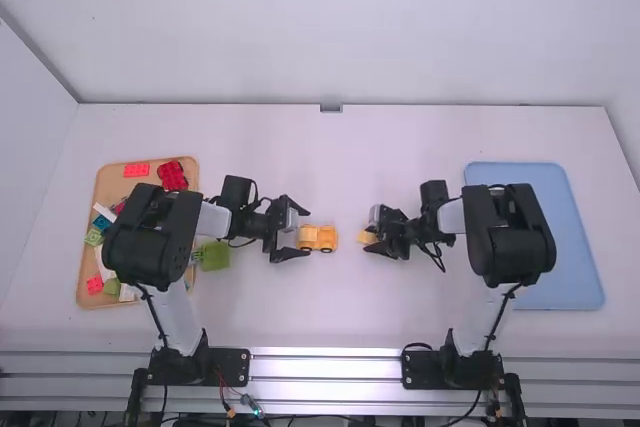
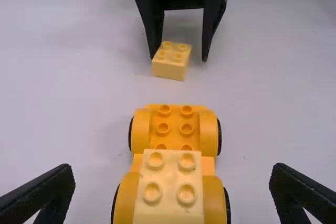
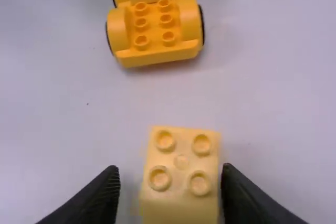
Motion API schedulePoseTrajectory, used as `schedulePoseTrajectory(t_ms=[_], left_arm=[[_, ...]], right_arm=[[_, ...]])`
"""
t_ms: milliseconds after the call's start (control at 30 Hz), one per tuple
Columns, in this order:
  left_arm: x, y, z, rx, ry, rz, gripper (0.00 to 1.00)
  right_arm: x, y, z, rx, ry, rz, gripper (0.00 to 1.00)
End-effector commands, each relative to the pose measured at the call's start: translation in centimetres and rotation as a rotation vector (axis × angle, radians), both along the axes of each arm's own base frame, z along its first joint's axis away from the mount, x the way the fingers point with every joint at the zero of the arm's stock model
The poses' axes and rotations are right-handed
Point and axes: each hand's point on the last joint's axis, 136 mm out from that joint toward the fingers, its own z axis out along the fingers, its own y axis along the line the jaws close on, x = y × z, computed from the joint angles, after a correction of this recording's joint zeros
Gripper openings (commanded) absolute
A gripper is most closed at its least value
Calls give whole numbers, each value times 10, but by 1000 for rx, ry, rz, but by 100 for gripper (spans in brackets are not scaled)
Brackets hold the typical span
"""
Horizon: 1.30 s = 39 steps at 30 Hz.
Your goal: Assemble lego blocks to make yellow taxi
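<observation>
From here the left gripper (image 2: 173, 176) parts its fingers either side of the wheeled base (image 2: 174, 129), perhaps to steady it; the right gripper (image 3: 170, 174), also spread, straddles the loose block (image 3: 180, 182), probably for picking.

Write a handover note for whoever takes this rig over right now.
Left hand: open, its fingers apart on either side of the wheeled base.
Right hand: open around the loose yellow block, not clamped.
Done: a pale yellow block sits on the base's end nearer the left hand.
Left: the loose block is off the base; probably grip it, then mount it.
</observation>
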Motion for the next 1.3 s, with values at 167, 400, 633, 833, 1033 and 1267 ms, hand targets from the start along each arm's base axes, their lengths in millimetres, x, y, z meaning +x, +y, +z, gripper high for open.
schedulePoseTrajectory(t_ms=[167, 400, 633, 833, 1033, 1267], left_arm=[[-3, -3, 0, -15, 40, 0, 99], [-9, -11, -3, -2, 41, -27, 99], [-13, -28, -27, 162, -6, -39, 98], [-9, -27, -32, 200, 16, 0, 91], [-8, -20, -35, 190, -18, 25, 85], [-5, -8, -34, 150, 3, 89, 91]], right_arm=[[7, 1, 0, 14, -13, -1, 25], [9, 6, 11, 66, 33, -18, 18], [3, 33, 40, 114, -4, 90, 11], [3, 60, 39, 67, -3, 125, 9], [4, 77, 49, 69, -38, 139, 6], [0, 88, 69, 61, -98, 170, 7]])
